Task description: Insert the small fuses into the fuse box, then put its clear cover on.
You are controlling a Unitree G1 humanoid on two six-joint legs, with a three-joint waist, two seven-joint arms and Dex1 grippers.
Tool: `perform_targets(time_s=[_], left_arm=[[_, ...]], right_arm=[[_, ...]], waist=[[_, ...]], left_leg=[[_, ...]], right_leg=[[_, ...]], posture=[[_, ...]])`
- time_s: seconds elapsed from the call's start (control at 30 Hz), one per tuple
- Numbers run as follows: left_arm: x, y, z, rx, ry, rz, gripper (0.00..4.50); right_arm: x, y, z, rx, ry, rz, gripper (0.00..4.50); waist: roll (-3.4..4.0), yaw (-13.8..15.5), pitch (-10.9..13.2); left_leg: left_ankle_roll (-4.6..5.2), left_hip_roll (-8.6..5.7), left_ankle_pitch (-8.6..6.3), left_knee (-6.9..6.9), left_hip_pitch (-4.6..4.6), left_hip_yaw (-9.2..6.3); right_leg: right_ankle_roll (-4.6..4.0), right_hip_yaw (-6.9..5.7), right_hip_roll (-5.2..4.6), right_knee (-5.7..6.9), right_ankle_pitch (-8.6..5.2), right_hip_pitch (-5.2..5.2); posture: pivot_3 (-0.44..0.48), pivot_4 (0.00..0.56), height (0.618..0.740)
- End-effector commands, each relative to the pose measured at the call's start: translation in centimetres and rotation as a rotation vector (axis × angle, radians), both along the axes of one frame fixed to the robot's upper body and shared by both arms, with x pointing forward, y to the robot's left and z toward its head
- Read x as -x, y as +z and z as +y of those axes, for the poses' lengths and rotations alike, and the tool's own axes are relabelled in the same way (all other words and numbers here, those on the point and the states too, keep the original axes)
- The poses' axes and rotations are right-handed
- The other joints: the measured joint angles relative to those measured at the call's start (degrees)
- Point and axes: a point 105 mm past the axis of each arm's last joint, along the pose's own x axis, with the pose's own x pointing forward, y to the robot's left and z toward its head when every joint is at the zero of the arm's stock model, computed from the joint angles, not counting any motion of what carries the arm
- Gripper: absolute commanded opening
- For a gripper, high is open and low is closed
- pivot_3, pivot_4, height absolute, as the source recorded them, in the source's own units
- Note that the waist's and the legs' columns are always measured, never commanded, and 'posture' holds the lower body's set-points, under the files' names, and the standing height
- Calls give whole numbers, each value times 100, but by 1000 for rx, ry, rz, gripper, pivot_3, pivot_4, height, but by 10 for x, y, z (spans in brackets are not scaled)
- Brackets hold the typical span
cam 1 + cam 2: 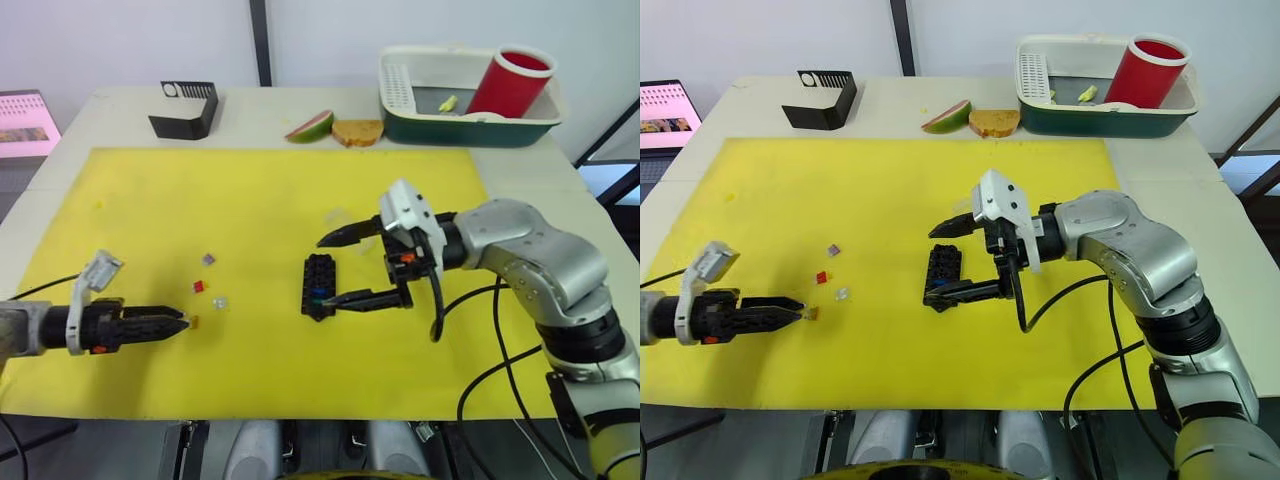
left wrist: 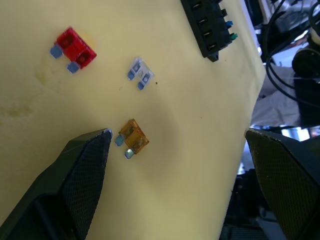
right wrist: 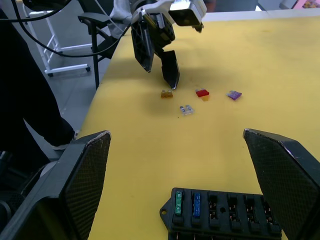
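yellow mat (image 1: 270,190): covers most of the table; all task parts lie on it
dish rack (image 1: 470,118): far right corner of the table, off the mat; red cup (image 1: 510,82) leaning inside it
black angled stand (image 1: 185,110): far left, off the mat; fruit wedge (image 1: 310,126) and bread slice (image 1: 357,132) between it and the rack
right gripper (image 1: 340,268): jaws wide; fingers straddle the fuse box, one at its far end, one at its near end by the filled slots
left gripper (image 2: 175,145): low over the mat, jaws wide; orange fuse just off one fingertip
fuse box (image 3: 222,210): mat centre; green fuse (image 3: 179,203) and blue fuse (image 3: 196,204) seated in end slots; other slots open
loose fuses: orange fuse (image 2: 132,138), clear fuse (image 2: 139,73), red fuse (image 2: 73,48), purple fuse (image 3: 234,94); clustered between left gripper and fuse box, apart from each other
clear cover (image 1: 345,218): faint, on the mat just beyond the right gripper
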Motion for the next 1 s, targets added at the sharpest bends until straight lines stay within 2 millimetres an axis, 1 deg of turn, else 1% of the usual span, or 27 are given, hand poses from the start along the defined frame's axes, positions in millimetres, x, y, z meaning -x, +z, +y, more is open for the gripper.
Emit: perform_targets(time_s=[0.03, 0.1, 0.23, 0.37, 0.47, 0.6, 0.67, 0.73, 0.87, 1.0], left_arm=[[-5, 5, 2, 2, -3, -27, 4500], [-6, 5, 0, 7, -7, -25, 4500], [0, -6, -7, -13, -62, 5, 4500], [5, -12, -11, -13, -97, 28, 4500], [10, -17, -11, -35, -125, 42, 4500], [10, -20, -9, -36, -110, 51, 4500], [9, -23, -7, -39, -90, 54, 3935], [7, -24, -5, -34, -66, 53, 3155], [4, -24, 0, -19, -28, 52, 3155], [5, -27, 5, -31, -11, 57, 3155]], right_arm=[[2, 7, 3, -12, 13, -44, 4475], [3, 5, 3, -9, 10, -44, 4475], [2, 3, 3, -7, 1, -44, 4475], [1, 2, 4, 0, -5, -46, 4475], [1, 1, 4, 3, -7, -49, 4475], [-1, 1, 4, 5, -17, -56, 4475], [-1, -1, 4, 9, -19, -57, 4500], [-1, -2, 4, 13, -20, -60, 4500], [-1, -3, 4, 17, -20, -65, 4500], [-1, -4, 5, 22, -17, -70, 4500]], waist=[[0, 0, 0], [0, 3, 0], [0, 2, 0], [1, 2, 0], [0, 1, 0], [1, 0, -1], [1, 0, -1], [1, -3, -1], [1, -4, -1], [1, -11, -1]], left_leg=[[0, 0, 0, 0, 0, 0], [0, 0, 0, 0, 0, 0], [0, 0, 0, 0, 0, -1], [0, 0, 0, 0, 1, 1], [0, 0, 0, 0, 1, 1], [0, 0, 0, 0, 1, 1], [0, 0, 0, 0, 1, 1], [0, 0, 0, 0, 1, 1], [0, 0, 0, 0, 1, 1], [0, 0, 0, 0, 3, 1]], right_leg=[[0, 0, 0, 0, 0, 0], [0, 0, 0, 0, 0, 0], [0, 1, -1, 0, 0, 0], [0, 1, -1, 0, 0, 0], [0, 2, -1, -1, 0, 0], [0, 2, -1, 0, 0, 0], [0, 2, -1, 0, 0, 1], [0, 2, -1, -1, 0, 1], [0, 2, -1, 0, 0, 0], [0, 2, -1, 2, 0, 1]], posture=[[0, 150, 740], [0, 150, 740], [0, 150, 740], [0, 150, 740], [0, 150, 740], [0, 150, 740], [0, 150, 740], [0, 150, 740], [0, 150, 740], [0, 150, 740]])
